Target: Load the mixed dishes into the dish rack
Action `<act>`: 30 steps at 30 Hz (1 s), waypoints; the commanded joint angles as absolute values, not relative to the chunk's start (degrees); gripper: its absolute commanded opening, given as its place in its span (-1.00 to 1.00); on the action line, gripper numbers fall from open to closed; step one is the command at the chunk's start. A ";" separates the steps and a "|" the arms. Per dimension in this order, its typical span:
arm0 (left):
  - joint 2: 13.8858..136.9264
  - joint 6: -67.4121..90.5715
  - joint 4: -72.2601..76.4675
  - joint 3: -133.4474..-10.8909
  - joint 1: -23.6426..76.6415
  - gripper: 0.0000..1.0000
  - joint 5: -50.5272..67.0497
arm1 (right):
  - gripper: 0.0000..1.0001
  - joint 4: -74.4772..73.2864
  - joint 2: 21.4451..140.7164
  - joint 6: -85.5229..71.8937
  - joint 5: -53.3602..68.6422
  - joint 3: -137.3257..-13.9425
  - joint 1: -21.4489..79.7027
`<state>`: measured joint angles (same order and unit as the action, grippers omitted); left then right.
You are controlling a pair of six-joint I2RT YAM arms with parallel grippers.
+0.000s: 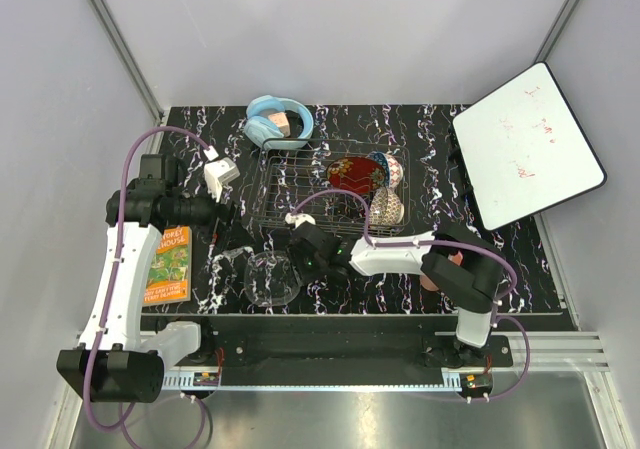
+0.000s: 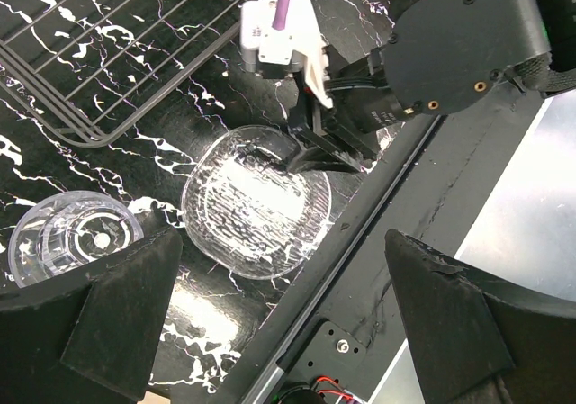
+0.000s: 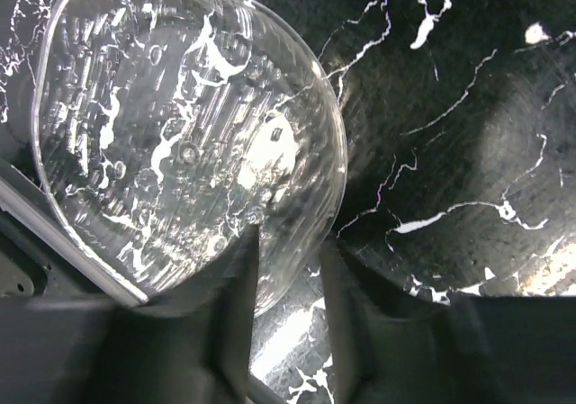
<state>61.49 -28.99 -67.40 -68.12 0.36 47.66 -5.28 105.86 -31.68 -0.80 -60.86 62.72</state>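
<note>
Here we are finding the clear glass bowl (image 1: 272, 277) sitting upright on the desk (image 1: 480, 259), just in front of the dish rack (image 1: 275, 184) and outside it. The right tool (image 3: 288, 242) is meeting it from the right, jaws partly apart astride its right-hand rim; whether they are pinching the glass we cannot tell. The left tool (image 2: 281, 242) is hanging wide open and empty above, so we are judging the right arm nearer.

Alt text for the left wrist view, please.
The right gripper reaches down onto the upper-right rim of the clear glass bowl, which sits on the black marbled table. The clear tumbler sits left of the bowl, and a corner of the dish rack fills the upper left.
</note>
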 commanded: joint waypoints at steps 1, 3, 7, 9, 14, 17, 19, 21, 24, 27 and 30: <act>60.21 -30.50 -66.62 -69.17 0.00 0.98 48.60 | -0.37 -6.41 107.75 -33.75 -0.96 -61.61 62.84; 60.21 -30.59 -66.62 -69.17 0.09 0.98 48.69 | -0.65 -6.59 107.32 -34.36 -1.49 -61.17 62.84; 60.21 -30.41 -66.80 -69.78 0.00 0.98 48.69 | -1.00 -6.94 106.53 -34.72 -2.81 -60.65 62.84; 60.03 -30.32 -66.80 -69.61 0.00 0.98 48.78 | -1.00 -7.21 105.65 -34.63 -3.51 -60.21 62.84; 59.68 -29.62 -67.06 -70.13 0.09 0.98 48.43 | -1.00 -7.56 98.63 -31.21 -4.92 -57.75 62.75; 59.50 -28.92 -67.15 -71.36 0.09 0.98 48.34 | -1.00 -7.47 90.81 -26.74 -5.97 -55.12 62.84; 59.41 -28.13 -67.06 -72.16 0.09 0.98 48.51 | -1.00 -7.56 83.55 -23.13 -8.60 -53.97 63.02; 59.76 -27.43 -67.06 -72.94 0.00 0.98 48.87 | -1.00 -7.56 78.51 -17.16 -13.24 -52.47 63.11; 60.64 -25.85 -66.97 -73.47 0.00 0.98 49.74 | -1.00 -8.52 70.86 -7.50 -18.95 -53.26 63.02; 61.70 -24.79 -66.97 -73.48 0.09 0.98 51.06 | -1.00 -8.44 66.10 4.80 -25.89 -55.63 63.10; 62.75 -24.17 -67.06 -73.04 0.09 0.98 52.20 | -1.00 -6.87 64.43 17.63 -33.28 -58.09 63.11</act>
